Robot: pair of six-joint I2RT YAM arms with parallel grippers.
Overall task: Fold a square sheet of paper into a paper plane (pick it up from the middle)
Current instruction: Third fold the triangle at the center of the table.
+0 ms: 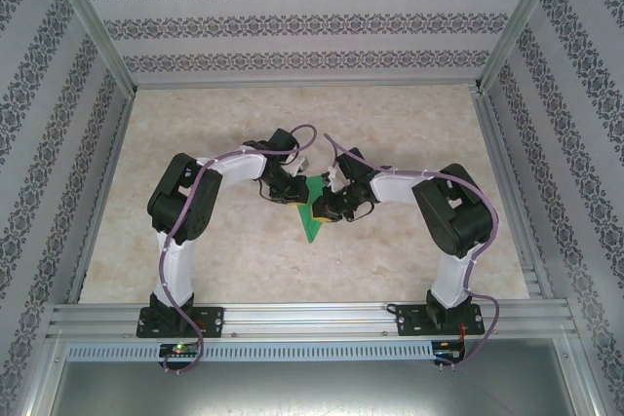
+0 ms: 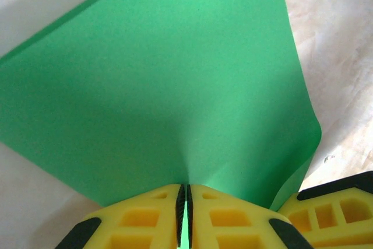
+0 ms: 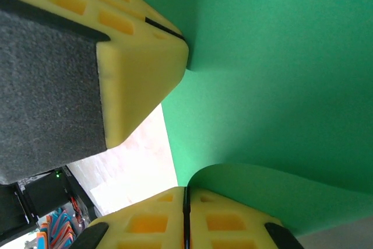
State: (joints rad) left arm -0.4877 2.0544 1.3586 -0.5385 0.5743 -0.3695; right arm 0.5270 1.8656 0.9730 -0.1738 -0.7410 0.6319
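Both clamped onto the square sheet of paper [image 2: 163, 86], left end effector [image 2: 185, 195], right end effector [image 3: 186, 196]

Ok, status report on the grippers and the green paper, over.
Left gripper shut on green paper. Right gripper likewise. Paper spans between them, curled. Nothing blocking.

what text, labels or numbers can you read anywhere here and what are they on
None: no word, number or logo can be read.
The paper is plain green, unprinted.
The walls carry only a floral pattern, no letters.
The dark box in the right wrist view is too blurred to read.
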